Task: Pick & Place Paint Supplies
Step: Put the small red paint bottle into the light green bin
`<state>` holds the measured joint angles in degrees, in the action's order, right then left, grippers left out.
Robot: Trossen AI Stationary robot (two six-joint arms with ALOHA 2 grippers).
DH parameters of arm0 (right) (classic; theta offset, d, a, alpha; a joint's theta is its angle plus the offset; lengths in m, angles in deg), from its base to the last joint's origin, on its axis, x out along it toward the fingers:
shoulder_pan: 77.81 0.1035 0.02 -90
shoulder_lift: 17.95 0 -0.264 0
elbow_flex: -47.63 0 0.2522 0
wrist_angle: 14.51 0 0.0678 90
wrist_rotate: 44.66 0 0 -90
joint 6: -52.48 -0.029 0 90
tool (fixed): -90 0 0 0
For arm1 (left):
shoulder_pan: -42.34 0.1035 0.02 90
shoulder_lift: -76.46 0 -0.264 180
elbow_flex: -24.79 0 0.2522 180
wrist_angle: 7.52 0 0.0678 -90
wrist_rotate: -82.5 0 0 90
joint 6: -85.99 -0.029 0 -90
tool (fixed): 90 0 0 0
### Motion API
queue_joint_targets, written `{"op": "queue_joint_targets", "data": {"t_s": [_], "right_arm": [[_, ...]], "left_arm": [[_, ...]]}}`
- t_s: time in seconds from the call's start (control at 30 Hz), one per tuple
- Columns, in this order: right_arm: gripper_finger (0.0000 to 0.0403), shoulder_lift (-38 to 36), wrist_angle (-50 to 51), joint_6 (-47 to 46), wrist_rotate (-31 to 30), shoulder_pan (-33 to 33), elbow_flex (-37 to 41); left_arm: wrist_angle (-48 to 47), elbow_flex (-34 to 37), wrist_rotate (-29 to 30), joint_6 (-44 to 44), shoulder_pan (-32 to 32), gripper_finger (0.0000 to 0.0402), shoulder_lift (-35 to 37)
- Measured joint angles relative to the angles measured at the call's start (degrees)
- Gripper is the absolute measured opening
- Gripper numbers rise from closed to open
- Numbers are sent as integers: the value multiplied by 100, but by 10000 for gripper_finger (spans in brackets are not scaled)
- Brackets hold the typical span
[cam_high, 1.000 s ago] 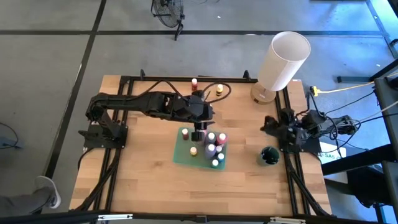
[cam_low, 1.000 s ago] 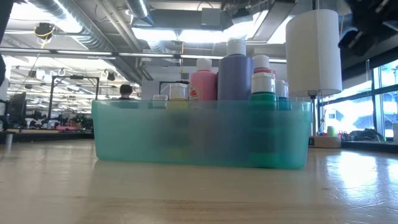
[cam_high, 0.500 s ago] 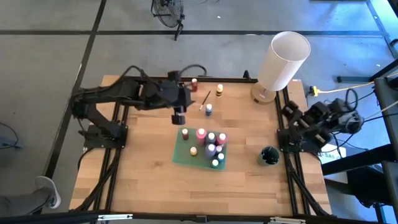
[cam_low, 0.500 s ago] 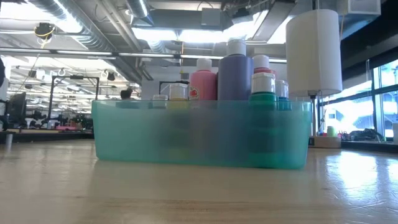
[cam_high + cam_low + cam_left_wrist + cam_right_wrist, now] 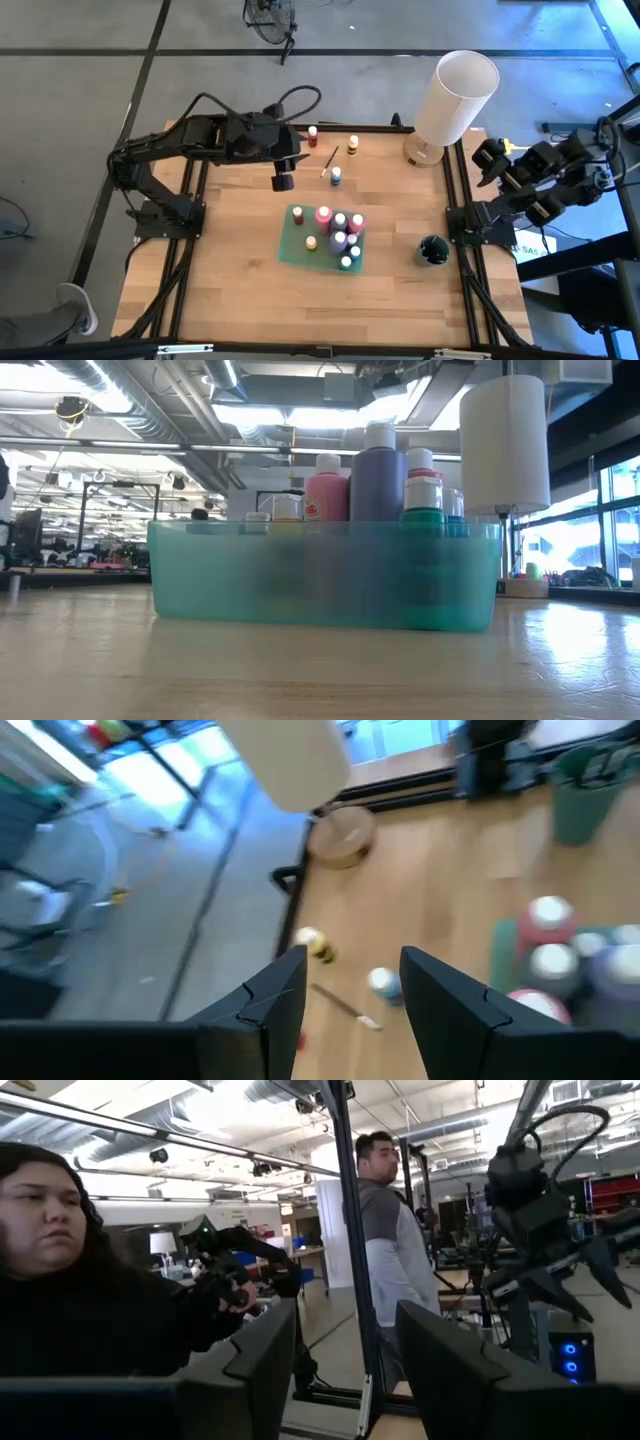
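Paint bottles (image 5: 338, 236) mostly sit upright in the teal tray (image 5: 291, 245) mid-table, while a red one (image 5: 313, 132), a yellow one (image 5: 353, 146), a blue one (image 5: 336, 176) and a brush (image 5: 327, 161) lie loose near the far edge. Left gripper (image 5: 282, 182) hovers beside them, fingers apart, holding nothing (right gripper (image 5: 483, 158) is off-table, also apart and empty).
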<state>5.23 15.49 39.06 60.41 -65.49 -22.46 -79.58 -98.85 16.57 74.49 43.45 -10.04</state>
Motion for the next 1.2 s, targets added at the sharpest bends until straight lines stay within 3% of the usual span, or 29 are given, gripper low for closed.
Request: {"op": "queue_joint_targets", "data": {"t_s": [0.37, 0.53, 0.7, 0.9, 1.1, 1.2], "right_arm": [[178, 240, 31, -52, 2, 0, -449], [178, 238, -253, -117, 7, 0, -447], [178, 238, -725, -222, 330, 0, -447], [178, 223, -1040, -69, 414, 0, -445], [178, 229, -1070, -108, 378, 0, -443], [178, 304, -1030, 104, 358, 0, -445]], "left_arm": [[-55, 0, -1110, -59, 676, 217, -73], [-161, 0, -1115, -116, 953, 246, -148], [-314, 0, -1103, 12, 1081, 247, -239], [-579, 49, -565, 12, 1212, 247, -353], [-596, 354, -600, -746, 1683, 241, -396], [-567, 472, -1012, -1212, 2085, 236, -511]]}}
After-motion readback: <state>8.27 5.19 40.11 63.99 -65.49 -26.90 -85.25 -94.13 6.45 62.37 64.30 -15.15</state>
